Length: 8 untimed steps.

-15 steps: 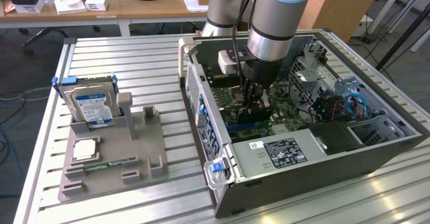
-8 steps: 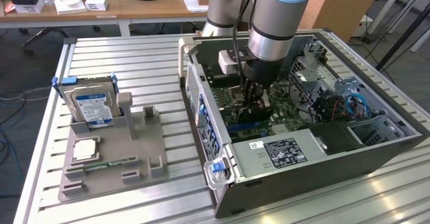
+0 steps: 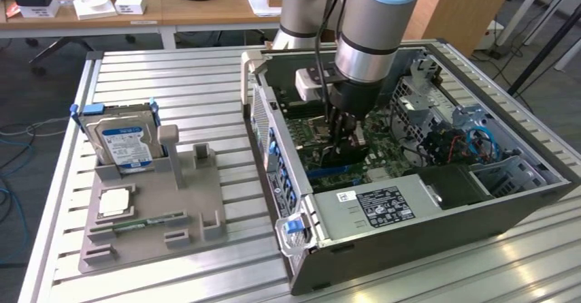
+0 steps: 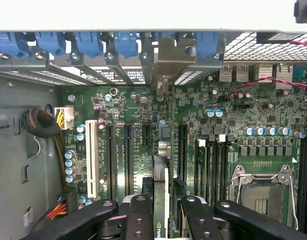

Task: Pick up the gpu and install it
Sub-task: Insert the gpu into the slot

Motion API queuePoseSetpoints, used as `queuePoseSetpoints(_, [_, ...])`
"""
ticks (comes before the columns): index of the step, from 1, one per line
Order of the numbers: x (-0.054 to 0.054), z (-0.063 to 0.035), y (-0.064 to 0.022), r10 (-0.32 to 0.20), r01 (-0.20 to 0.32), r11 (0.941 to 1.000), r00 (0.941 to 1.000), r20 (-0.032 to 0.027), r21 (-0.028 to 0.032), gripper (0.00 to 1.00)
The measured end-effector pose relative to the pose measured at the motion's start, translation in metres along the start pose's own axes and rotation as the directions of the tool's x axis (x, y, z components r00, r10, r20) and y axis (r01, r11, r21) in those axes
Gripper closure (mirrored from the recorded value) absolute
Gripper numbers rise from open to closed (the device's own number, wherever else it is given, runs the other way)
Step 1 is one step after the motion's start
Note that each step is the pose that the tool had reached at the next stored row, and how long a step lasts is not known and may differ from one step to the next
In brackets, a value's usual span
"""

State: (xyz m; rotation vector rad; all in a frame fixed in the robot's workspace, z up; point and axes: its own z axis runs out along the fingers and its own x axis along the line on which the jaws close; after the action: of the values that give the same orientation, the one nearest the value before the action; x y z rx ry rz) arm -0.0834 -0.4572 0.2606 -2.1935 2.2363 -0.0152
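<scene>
Here the tool (image 3: 342,150) reaches down inside the open computer case (image 3: 436,214), its dark fingers (image 4: 139,215) clamped on either side of the gpu (image 4: 161,185). The card stands on edge between them, running straight out from the tool over the green motherboard (image 4: 128,110). Its silvery bracket (image 4: 169,60) sits at the far end from the tool, against the case's rear wall among the blue latches (image 4: 88,45). Black expansion slots (image 4: 127,150) lie parallel on both sides of the card; whether it sits in one I cannot tell. Well away from the tool, outside the case, a hard drive (image 3: 125,146) stands in a grey holder (image 3: 154,214) on the tabletop (image 3: 181,92).
</scene>
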Motion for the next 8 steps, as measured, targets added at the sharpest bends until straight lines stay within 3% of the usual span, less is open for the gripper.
queuePoseSetpoints(8, [0.0003,-0.0007,0.0001,-0.012,0.012,0.9999,0.9999,0.0013,0.0000,0.74])
